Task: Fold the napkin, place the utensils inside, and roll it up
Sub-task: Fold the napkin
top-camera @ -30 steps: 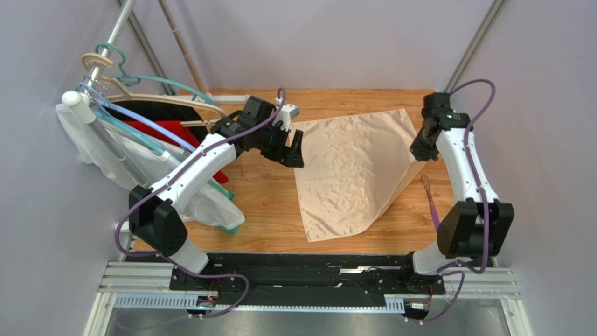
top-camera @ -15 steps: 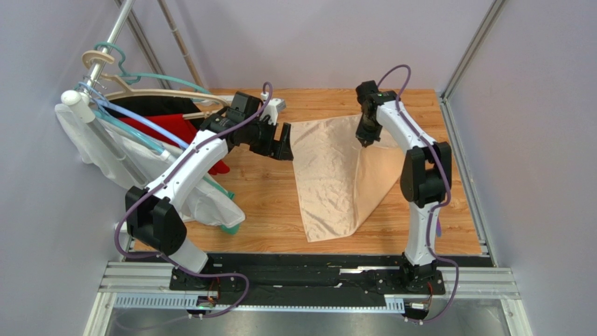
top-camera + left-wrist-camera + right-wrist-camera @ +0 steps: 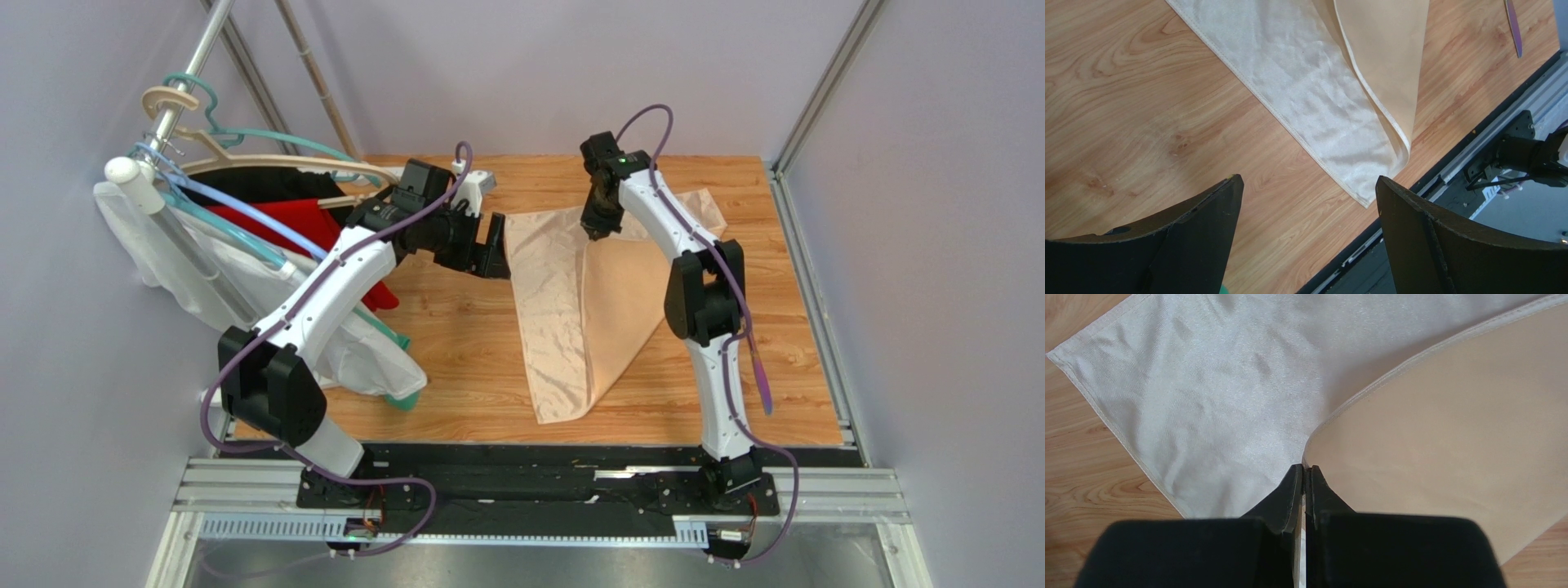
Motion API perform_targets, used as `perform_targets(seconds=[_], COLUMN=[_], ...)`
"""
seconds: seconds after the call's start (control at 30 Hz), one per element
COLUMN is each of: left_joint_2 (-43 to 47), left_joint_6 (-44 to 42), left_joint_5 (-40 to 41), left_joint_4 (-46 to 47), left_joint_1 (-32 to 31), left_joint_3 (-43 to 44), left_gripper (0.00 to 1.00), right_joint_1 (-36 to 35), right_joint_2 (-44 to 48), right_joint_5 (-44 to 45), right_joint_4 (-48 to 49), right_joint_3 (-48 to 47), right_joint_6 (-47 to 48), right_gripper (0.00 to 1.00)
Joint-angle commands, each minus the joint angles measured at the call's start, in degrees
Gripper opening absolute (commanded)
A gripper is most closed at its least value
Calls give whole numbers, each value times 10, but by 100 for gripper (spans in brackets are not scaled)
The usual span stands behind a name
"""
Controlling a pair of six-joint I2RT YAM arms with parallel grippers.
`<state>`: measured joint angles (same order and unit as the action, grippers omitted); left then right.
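Left claw (image 3: 494, 250) spread, holding nothing, over bare bench (image 3: 460, 349) just beside the napkin (image 3: 577, 312). Right claw (image 3: 1304, 475) pinches a napkin edge, lifted over the cloth's middle, so I judge the fold half done. Next: lay that edge flush on the left side, release, then fetch the purple utensil (image 3: 1514, 30) lying right.
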<state>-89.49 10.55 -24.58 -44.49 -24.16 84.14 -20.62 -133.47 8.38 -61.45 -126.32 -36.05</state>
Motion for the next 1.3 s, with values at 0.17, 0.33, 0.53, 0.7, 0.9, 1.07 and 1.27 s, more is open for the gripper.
perform_targets(seconds=[0.17,0.33,0.53,0.7,0.9,1.07,1.27], left_joint_2=[12,7,4,-1,-2,-3,-5], left_joint_6=[-9,-9,-9,-9,-9,-9,-9], left_joint_5=[-12,-14,-15,-17,-18,-19,-22], left_joint_4=[-2,-3,-2,-3,-4,-4,-5], left_joint_1=[10,10,10,10,10,10,11], left_joint_3=[24,23,23,24,25,24,25], left_gripper=[89,89,89,89,89,89,89], right_joint_1=[-35,-50,-55,-59,-62,-71,-72], right_joint_2=[-16,-33,-64,-81,-86,-79,-95], right_joint_5=[-21,-23,-51,-64,-72,-68,-75], right_joint_4=[89,136,176,210,246,271,288], right_joint_3=[-29,-42,-66,-68,-67,-67,-77], right_joint_6=[-16,-27,-44,-57,-70,-81,-90], right_gripper=[0,0,0,0,0,0,0])
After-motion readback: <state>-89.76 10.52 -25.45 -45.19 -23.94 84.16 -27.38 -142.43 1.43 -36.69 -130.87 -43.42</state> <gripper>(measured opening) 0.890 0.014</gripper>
